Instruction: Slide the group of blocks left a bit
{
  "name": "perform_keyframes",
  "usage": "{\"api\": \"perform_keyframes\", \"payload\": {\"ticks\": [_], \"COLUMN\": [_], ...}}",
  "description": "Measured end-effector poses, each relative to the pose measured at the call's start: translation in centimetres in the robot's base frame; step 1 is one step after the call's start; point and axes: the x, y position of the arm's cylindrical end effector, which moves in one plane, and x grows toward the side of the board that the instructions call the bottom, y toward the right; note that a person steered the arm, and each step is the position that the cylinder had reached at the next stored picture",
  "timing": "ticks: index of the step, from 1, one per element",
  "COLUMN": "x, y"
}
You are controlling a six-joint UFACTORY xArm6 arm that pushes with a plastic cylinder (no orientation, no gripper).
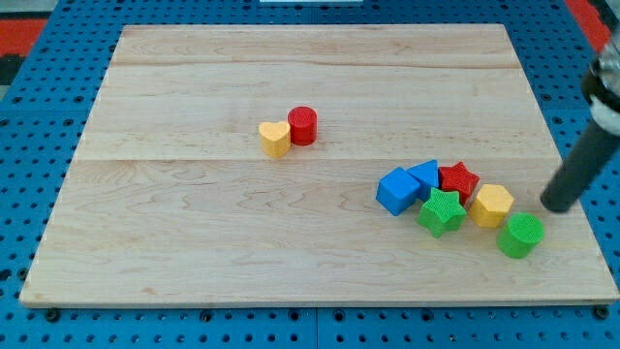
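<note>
No claw on this rig, just a rod; my tip sits on the wooden board, holding nothing, just right of the cluster, near the yellow block and green cylinder. Cluster at lower right: blue cube, second blue block, red star, green star, mostly touching.

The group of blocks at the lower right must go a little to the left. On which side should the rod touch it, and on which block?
No gripping here, only pushing. Come from the view's right, where my tip already stands. Press the right faces of the yellow block and the green cylinder: they form the group's right edge, and would likely carry the red star, green star and both blue blocks leftward.
</note>
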Motion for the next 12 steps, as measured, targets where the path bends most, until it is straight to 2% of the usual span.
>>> {"api": "perform_keyframes", "payload": {"ticks": [1, 4, 5, 7, 10, 12], "x": [1.7, -3.5, -4.1, -1.6, -5.2, -9.5], "y": [-0.3, -5.5, -6.1, -5.6, -11.1, -15.1]}}
